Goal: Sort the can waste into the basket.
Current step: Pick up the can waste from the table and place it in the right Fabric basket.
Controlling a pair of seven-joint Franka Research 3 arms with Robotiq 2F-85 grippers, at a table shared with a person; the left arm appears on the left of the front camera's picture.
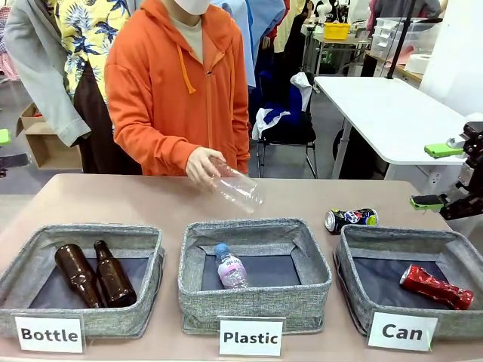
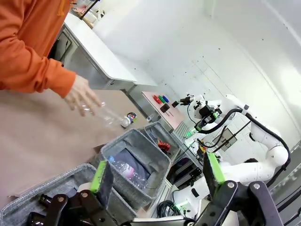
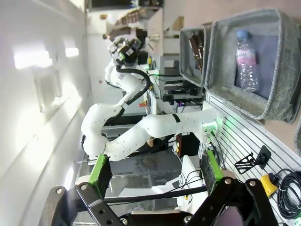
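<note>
Currently, step: one can binned, one still out.
Basket: "Can" bin sitting lower right of front view, red can lying inside.
Right gripper: hanging at right edge, jaws apart, empty.
Left gripper: fingers spread, holding nothing.
Black can: lying on table just behind the bin.
Next: probably reaching right arm down, centring jaws on it.
</note>
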